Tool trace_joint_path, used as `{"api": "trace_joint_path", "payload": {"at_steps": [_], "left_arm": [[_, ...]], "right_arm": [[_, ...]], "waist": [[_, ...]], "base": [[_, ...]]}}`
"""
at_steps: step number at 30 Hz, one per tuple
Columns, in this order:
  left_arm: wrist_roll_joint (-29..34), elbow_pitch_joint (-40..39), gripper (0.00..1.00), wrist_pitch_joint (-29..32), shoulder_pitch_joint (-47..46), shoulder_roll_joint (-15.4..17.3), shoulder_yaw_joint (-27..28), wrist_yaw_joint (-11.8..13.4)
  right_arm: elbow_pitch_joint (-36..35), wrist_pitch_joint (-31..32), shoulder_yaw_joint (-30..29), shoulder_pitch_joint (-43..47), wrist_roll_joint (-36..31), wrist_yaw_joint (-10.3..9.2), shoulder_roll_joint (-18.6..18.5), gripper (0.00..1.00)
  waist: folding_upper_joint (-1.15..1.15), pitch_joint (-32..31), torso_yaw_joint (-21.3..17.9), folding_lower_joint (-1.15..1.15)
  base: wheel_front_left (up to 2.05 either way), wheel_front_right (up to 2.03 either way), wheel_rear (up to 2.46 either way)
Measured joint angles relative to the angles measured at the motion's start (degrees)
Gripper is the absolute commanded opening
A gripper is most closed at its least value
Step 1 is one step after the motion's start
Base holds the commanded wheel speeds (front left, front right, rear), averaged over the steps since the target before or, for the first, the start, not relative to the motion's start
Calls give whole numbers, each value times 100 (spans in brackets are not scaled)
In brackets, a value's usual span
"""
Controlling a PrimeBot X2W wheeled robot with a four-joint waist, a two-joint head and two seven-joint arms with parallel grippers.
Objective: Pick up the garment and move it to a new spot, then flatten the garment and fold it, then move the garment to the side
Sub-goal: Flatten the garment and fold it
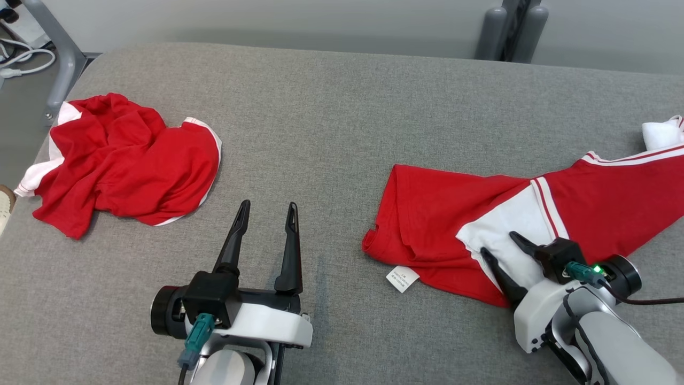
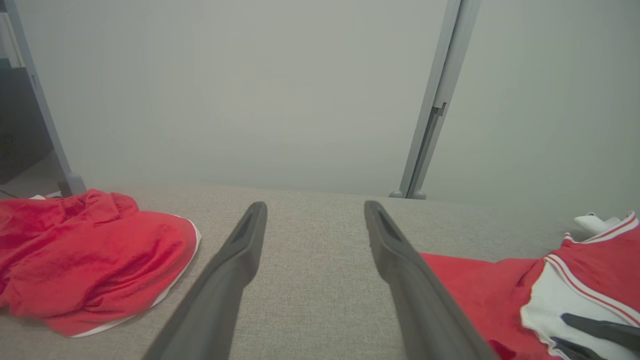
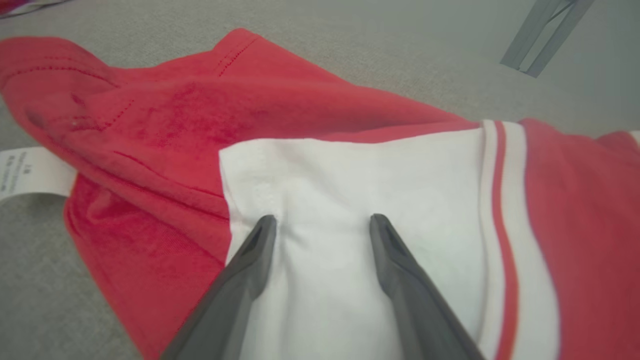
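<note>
**Right gripper spread over garment; nothing yet pinched**

The garment [image 1: 438, 214], red with a white panel [image 3: 350, 170], was found lying rumpled on the right of the grey table [image 1: 331, 107], with a label [image 1: 402, 278] at its near edge. The right gripper [image 1: 498, 242] was observed spread, tips at the white panel; contact could not be confirmed. The left gripper [image 1: 269, 204] was held spread over bare table, between that garment and a second red garment [image 1: 123, 160] heaped at the far left.

Risks were judged as follows. If only one layer were pinched, the cloth could drag or slip when lifted. The wrong garment could also be taken. Both garments lay directly on the table, in no bin or basket.
</note>
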Motion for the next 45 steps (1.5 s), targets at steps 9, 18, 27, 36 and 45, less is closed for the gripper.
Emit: {"api": "trace_joint_path", "payload": {"at_steps": [9, 18, 27, 36, 45], "left_arm": [[-32, 5, 100, 0, -5, 0, 49, 31], [15, 63, 100, 0, -3, 0, 174, -26], [103, 149, 100, 0, -93, -1, 249, -103], [104, 212, 100, 0, -159, -2, 192, -108], [135, 263, 100, 0, -232, -2, 180, -130]], "right_arm": [[-34, -187, -79, -43, 355, -1, 93, 0], [-904, -416, -550, 213, 1368, -2, 32, 0], [-1436, -453, -1240, 567, 2832, -3, -129, 0], [-662, -345, -1784, 683, 3588, -3, -119, 70], [-571, -532, -2140, 446, 2898, -4, -104, 100]], "waist": [[0, -26, -125, 0], [0, -129, -528, 0], [0, -141, -1083, 0], [0, -78, -1308, 0], [0, -63, -1399, 0]], "base": [[0, 0, 0], [0, 0, 0], [0, 0, 0], [0, 0, 0], [0, 0, 0]]}}
